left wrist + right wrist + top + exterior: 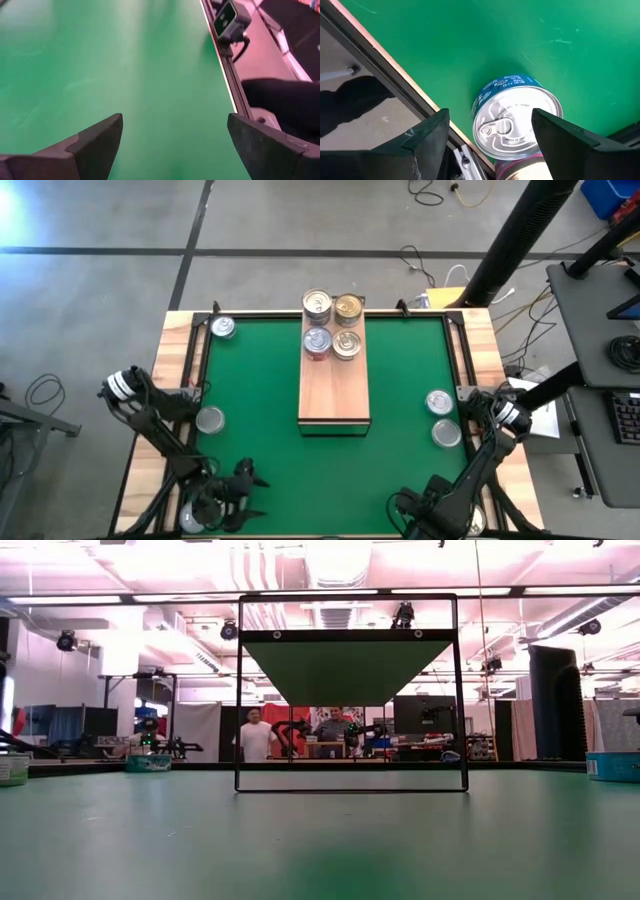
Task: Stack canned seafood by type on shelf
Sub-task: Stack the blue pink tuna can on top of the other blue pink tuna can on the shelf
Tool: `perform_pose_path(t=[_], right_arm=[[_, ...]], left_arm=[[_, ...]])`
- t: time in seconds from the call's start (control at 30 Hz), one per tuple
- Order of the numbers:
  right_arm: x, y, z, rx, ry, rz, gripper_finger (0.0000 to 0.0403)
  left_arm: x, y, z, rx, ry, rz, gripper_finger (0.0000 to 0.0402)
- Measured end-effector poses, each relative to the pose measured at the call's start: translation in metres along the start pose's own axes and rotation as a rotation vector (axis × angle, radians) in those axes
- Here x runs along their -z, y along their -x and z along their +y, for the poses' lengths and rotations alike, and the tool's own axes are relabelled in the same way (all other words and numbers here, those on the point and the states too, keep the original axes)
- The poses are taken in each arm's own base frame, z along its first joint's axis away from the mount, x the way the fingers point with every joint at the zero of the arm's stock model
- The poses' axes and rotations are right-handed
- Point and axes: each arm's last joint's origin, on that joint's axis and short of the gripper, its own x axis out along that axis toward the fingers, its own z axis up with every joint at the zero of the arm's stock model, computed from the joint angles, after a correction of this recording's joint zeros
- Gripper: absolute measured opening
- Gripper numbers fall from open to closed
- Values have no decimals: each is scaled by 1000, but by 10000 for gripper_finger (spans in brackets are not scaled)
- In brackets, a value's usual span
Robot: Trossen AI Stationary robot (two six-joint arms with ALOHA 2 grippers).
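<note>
The shelf [335, 385], a light-wood board, lies mid-table. Two silver-topped cans [317, 304] [317, 340] and two gold-topped ones [348, 307] [347, 343] stand on its far end. Loose cans rest on the green table at the left [222, 328] [210, 419] and at the right [439, 401] [446, 434]. My right gripper [490, 114] is open and points down, just above a blue-labelled, silver-topped can [515, 125] standing by the table's edge strip. My left gripper [175, 122] [243, 483] is open near the front left, with only bare green table between its fingers.
A dark rail and wooden frame [178, 360] border the green surface. A small camera [230, 20] sits on the table's edge ahead of my left gripper. In the low view, people [255, 735] stand in the room far behind the table.
</note>
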Motion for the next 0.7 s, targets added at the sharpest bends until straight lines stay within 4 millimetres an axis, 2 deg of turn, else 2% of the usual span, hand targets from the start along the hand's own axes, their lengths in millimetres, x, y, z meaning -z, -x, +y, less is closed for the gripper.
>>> perform_pose_path(t=[0.27, 0.47, 0.7], right_arm=[[2, 0, 0, 1, 129, -2, 247], [-10, 1, -1, 0, 134, -36, 231], [-20, 2, -2, 2, 146, -55, 244]], left_arm=[[12, -14, 0, -23, 10, -56, 347], [15, -18, 0, -16, 22, -65, 369], [8, -23, 4, -11, 18, -48, 398]])
